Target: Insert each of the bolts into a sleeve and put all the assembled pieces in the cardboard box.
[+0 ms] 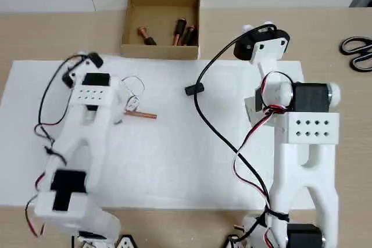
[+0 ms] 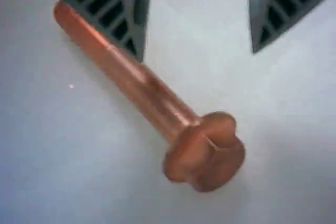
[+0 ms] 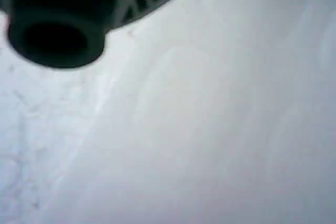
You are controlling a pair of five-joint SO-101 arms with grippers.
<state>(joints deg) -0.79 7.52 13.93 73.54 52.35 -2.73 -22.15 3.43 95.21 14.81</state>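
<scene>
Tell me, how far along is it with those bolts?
Done: what look like three assembled pieces lie in the cardboard box. In hand: the left arm's jaws stand open over a bare bolt on the white mat, and the right arm's jaws appear to hold a black sleeve. Left: joining that pair and boxing it.

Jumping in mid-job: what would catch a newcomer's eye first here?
A copper bolt lies on the white mat at the open left pincer, its shaft tip beneath one finger. Three assembled pieces already lie in the cardboard box. A black sleeve sits close before the right wrist camera.
</scene>
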